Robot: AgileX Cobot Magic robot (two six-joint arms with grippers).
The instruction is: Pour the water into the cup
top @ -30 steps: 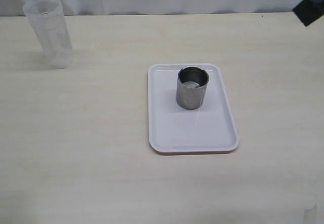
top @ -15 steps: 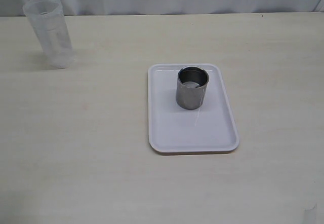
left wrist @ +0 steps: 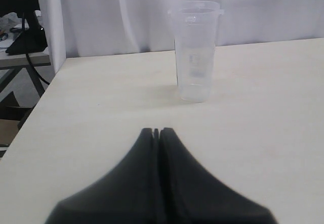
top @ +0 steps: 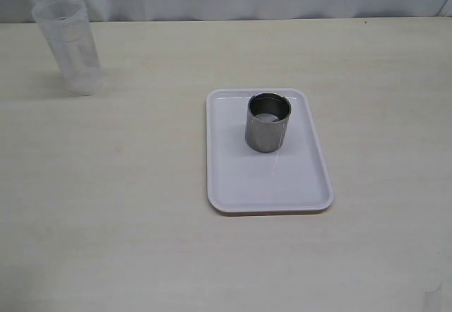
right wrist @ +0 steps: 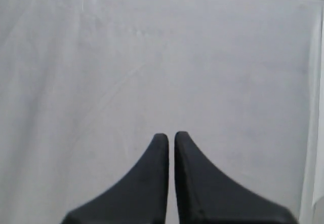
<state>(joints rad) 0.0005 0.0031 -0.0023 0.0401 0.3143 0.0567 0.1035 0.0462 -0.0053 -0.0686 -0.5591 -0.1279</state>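
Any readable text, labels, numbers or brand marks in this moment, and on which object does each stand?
No text here can be read.
On the plastic beaker: faint printed marks on its wall, too blurred to read.
On the steel cup, the white tray and the table: no marking visible.

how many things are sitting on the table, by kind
steel cup: 1
clear plastic beaker: 1
white tray: 1
total: 3
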